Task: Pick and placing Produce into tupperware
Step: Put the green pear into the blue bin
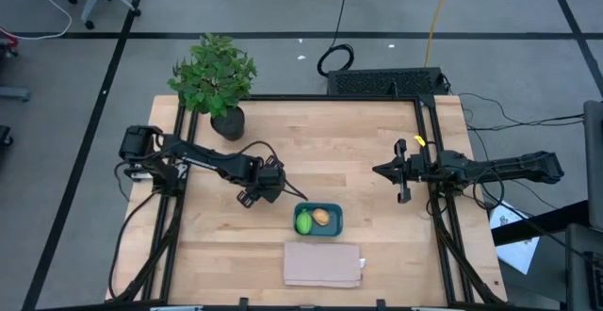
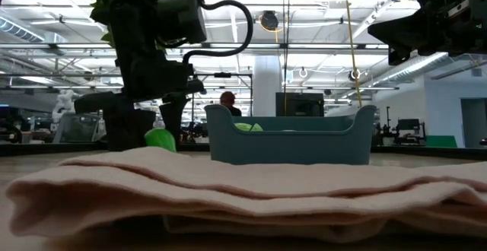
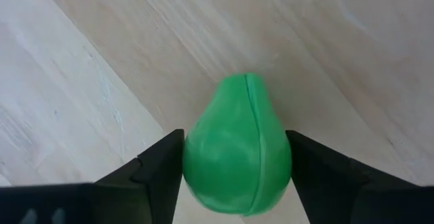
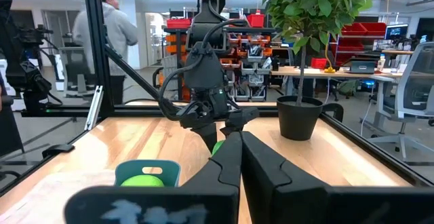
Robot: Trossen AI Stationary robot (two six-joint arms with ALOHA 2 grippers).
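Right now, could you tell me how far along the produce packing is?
Two pieces, a lime-green one and an orange-tan one, sit in the shallow teal plastic container. The left pincer grips the bright green pear-shaped piece beside it; placing it remains. The right pincer waits aside.

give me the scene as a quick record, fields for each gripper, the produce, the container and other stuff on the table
left gripper: shut on green pear, beside the tupperware, pear near or on the table
right gripper: shut, empty, waiting at the table's right side
tupperware: teal, holds a lime-green piece and an orange piece
cloth: beige, folded, in front of the tupperware
plant: potted, at the back left corner
left to do: green pear not yet in the tupperware
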